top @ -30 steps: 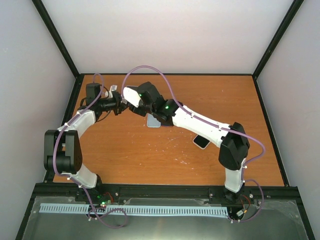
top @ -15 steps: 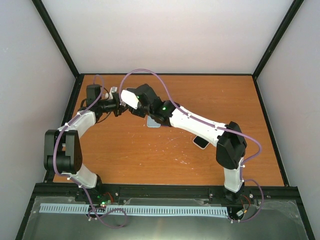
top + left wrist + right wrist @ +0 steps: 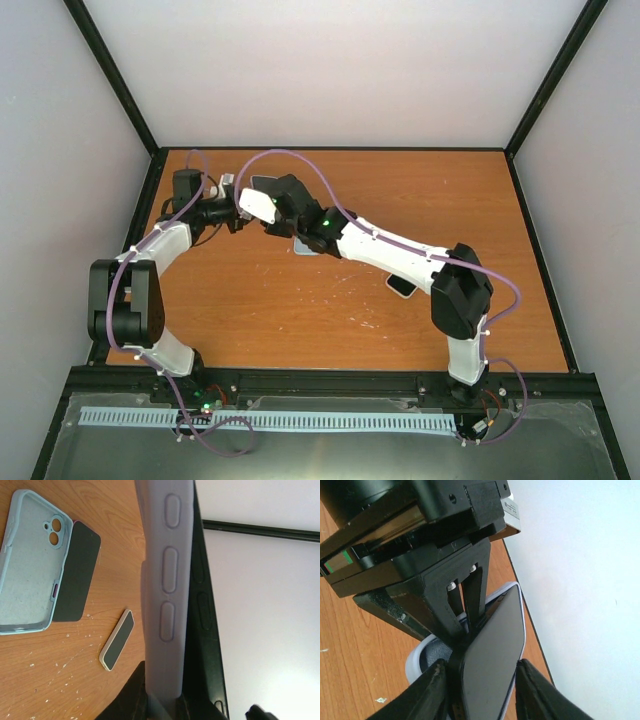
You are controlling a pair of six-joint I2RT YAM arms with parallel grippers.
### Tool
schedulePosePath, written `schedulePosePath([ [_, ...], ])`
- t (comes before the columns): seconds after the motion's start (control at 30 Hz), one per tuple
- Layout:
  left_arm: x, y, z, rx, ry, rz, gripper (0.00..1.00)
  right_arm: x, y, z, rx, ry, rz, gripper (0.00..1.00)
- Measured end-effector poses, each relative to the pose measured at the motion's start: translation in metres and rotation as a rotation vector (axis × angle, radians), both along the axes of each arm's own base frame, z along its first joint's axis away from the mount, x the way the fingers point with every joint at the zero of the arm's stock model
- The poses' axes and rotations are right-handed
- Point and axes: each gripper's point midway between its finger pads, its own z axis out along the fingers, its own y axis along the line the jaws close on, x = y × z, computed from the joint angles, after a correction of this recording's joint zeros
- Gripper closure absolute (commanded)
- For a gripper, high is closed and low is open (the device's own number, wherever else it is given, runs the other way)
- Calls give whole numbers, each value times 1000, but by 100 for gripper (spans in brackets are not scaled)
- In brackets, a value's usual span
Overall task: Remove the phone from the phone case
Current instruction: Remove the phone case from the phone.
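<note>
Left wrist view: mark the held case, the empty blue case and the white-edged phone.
Held case (image 3: pixel 170 570), left wrist view, on its middle button bump.
Blue case (image 3: pixel 27 575), left wrist view, on its inner floor.
White-edged phone (image 3: pixel 117 639), left wrist view, middle of its screen.

Top external: fixed, high above and behind the phone case (image 3: pixel 167 580), facing down, far off, whole table (image 3: pixel 420 190) framed | Left wrist: hard beside the case's button edge, looking along it | Right wrist: close against the phone (image 3: pixel 495 650) in it | Shared: top and left wrist both show the blue empty case (image 3: pixel 27 565) on the table near it.
</note>
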Motion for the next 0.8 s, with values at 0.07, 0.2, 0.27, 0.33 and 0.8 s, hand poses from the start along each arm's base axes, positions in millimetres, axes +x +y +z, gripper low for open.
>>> schedulePosePath([
  [0.07,1,0,0,1,-2,4,99,0,1,0,-6,-16,5,73],
  [0.2,4,1,2,4,-15,16,99,2,4,-1,-14,-75,16,78],
  [0.27,5,2,2,6,-19,19,99,3,6,0,-17,-107,24,78],
  [0.33,6,3,3,7,-23,26,99,4,7,0,-19,-128,31,78],
  [0.8,14,10,4,22,-47,63,99,21,22,-5,-20,-193,36,97],
])
